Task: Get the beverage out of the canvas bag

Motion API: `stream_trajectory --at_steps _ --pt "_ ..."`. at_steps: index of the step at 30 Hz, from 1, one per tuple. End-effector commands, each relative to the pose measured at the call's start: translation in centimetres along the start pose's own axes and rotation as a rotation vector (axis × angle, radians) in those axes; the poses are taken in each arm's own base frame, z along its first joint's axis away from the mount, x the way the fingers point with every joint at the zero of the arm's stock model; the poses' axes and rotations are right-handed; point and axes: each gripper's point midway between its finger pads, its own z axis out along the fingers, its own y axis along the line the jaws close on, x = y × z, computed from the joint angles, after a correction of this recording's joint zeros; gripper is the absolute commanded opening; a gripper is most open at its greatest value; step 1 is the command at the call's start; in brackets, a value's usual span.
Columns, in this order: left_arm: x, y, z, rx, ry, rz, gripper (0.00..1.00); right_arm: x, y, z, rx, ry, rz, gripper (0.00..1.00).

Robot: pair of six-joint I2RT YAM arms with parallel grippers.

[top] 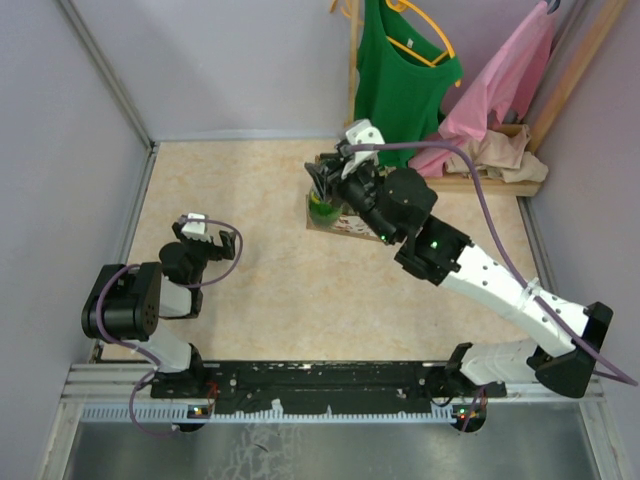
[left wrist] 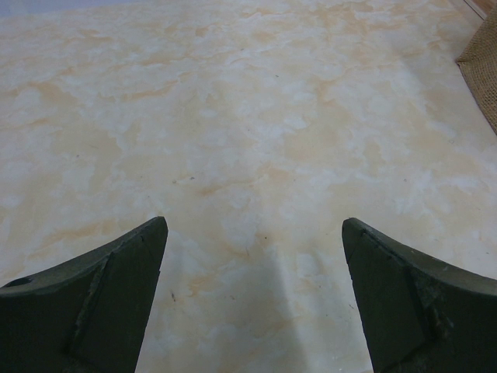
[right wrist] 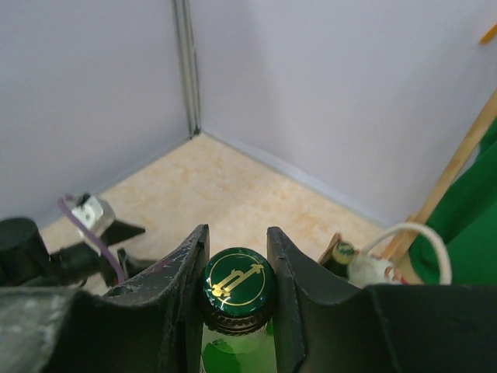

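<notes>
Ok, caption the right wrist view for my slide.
Right pincer shut on a green bottle at its gold-marked cap, another bottle top behind.

Two bottles: one green bottle [right wrist: 238, 287], one dark bottle [right wrist: 341, 256]. One canvas bag [top: 338, 224]. Two hung garments: green top [top: 400, 85], pink top [top: 505, 85].
</notes>
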Motion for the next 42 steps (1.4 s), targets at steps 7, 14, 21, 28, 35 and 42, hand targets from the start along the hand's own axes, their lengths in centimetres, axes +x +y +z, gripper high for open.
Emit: stream_trajectory --at_steps 7,14,21,28,35,42 --pt "-0.6 -0.1 0.3 0.006 -0.019 0.01 1.0 9.5 2.4 -0.8 -0.022 0.093 0.151 0.0" --pt "-0.6 -0.1 0.4 0.006 -0.019 0.009 1.0 14.2 2.4 -1.9 -0.001 0.109 0.192 0.0" --pt "-0.6 -0.1 0.3 0.006 -0.019 0.009 1.0 16.0 2.1 -1.9 0.023 0.078 0.184 0.0" --pt "-0.6 -0.2 0.4 0.007 -0.02 0.01 1.0 16.5 1.9 -1.2 0.039 0.037 0.165 0.0" --pt "-0.6 -0.1 0.3 0.006 -0.019 0.01 1.0 17.9 2.1 -0.5 0.039 0.018 0.132 0.0" --pt "-0.6 -0.2 0.3 0.007 -0.02 0.01 1.0 19.4 2.2 -0.4 0.041 0.043 0.133 0.0"
